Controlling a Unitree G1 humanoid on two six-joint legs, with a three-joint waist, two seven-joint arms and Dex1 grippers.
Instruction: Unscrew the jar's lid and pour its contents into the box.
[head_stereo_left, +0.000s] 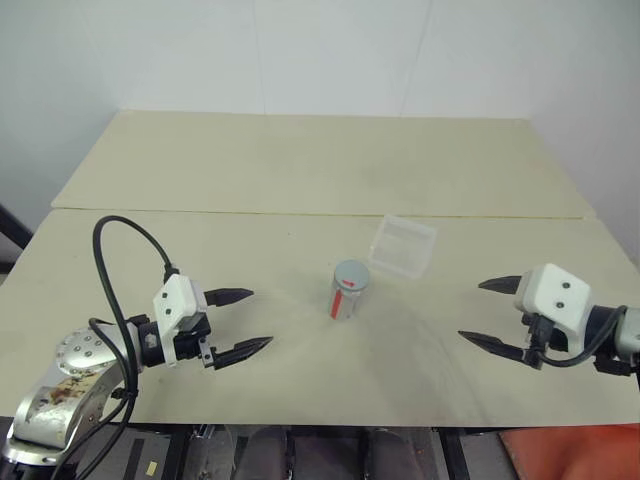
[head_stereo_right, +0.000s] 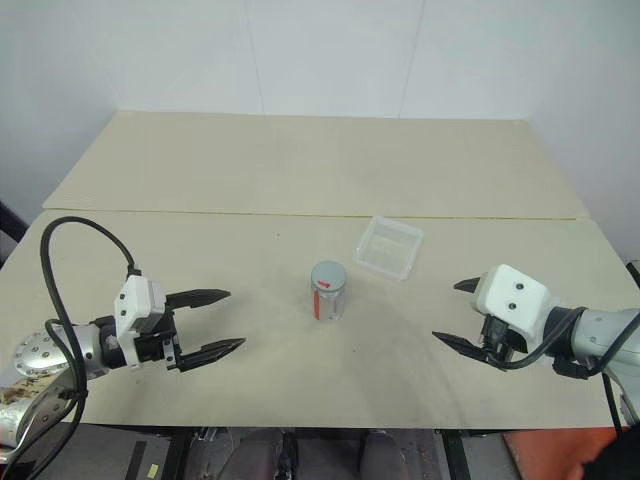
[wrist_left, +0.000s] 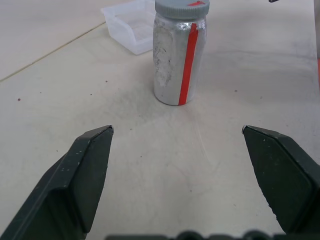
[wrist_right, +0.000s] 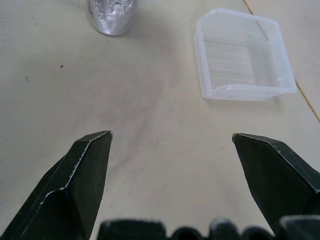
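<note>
Two black-fingered grippers, the left gripper (head_stereo_left: 245, 319) and the right gripper (head_stereo_left: 483, 314), are held wide open and empty on either side of the small whitish red-striped jar (head_stereo_left: 346, 295), grey round lid (head_stereo_left: 351, 273) on, near the clear square plastic box (head_stereo_left: 403, 246) on the pale beige table (head_stereo_left: 300, 170).

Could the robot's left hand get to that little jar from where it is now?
Probably yes. The left hand is open and aimed at the jar, with bare table between them. The box sits behind the jar, out of the way.

Bare table (head_stereo_left: 300, 190) flanks the jar (head_stereo_left: 345, 293) — box (head_stereo_left: 403, 246) just behind.
</note>
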